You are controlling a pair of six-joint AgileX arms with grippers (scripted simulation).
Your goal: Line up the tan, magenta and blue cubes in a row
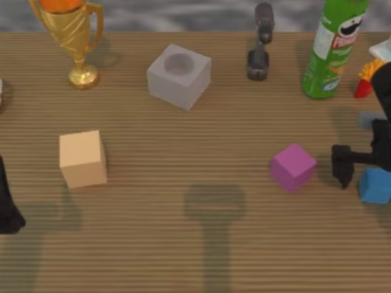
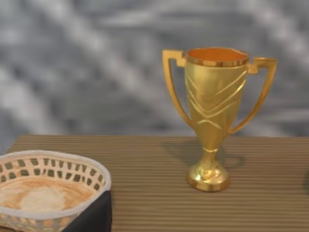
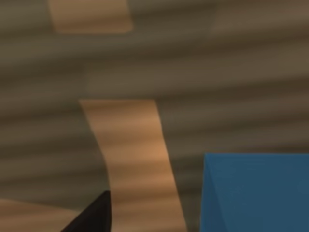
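Note:
The tan cube (image 1: 82, 157) sits at the table's left, far from the others. On the right stands the magenta cube (image 1: 293, 166). Close to the right edge lies the blue cube (image 1: 374, 185), partly under my right arm. My right gripper (image 1: 355, 174) hangs open between the magenta and blue cubes and holds nothing. In the right wrist view the blue cube (image 3: 256, 193) fills a corner beside one dark finger (image 3: 96, 215), apart from it. My left gripper (image 1: 7, 213) is parked at the left edge, open and away from the tan cube.
Along the back stand a gold trophy (image 1: 76, 36), a pale grey block with a round hole (image 1: 179, 74), a dark microphone (image 1: 259, 49) and a green crisp can (image 1: 333, 49). The left wrist view shows the trophy (image 2: 212, 111) and a woven basket (image 2: 43, 188).

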